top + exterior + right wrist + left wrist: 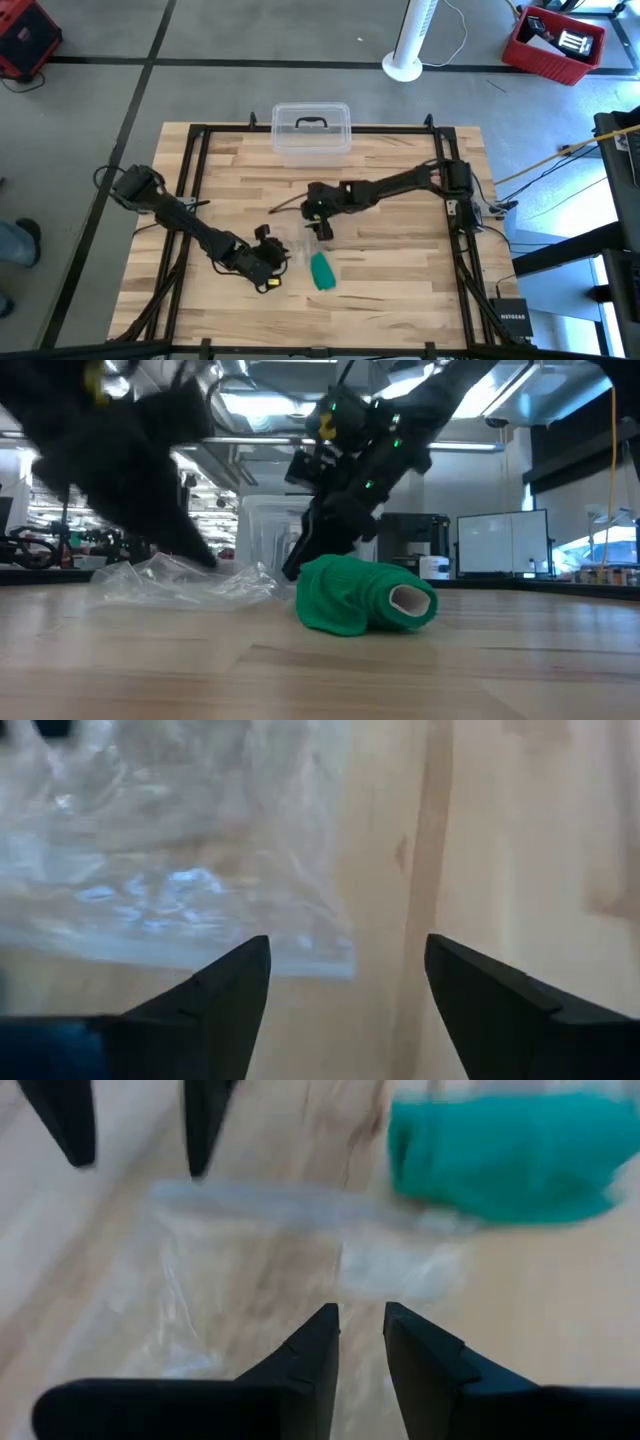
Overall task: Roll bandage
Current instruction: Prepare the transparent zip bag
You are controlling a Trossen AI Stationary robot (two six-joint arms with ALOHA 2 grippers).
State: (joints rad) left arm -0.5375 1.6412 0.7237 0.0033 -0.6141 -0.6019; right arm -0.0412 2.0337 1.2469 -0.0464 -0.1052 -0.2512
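Note:
The teal-green bandage is a compact roll lying on its side on the wooden table, its hollow end facing the near right. My right gripper hovers just beyond it toward the far edge, pointing down at a slant, fingers open and nothing between them. My left gripper is to the roll's left, over the clear plastic wrapper. Its fingers stand a narrow gap apart with nothing between them. The bandage lies ahead of it.
The crinkled clear wrapper lies on the table left of the roll, between the two grippers. A clear lidded box stands at the table's far edge. Bare wood lies to the right and near side of the roll.

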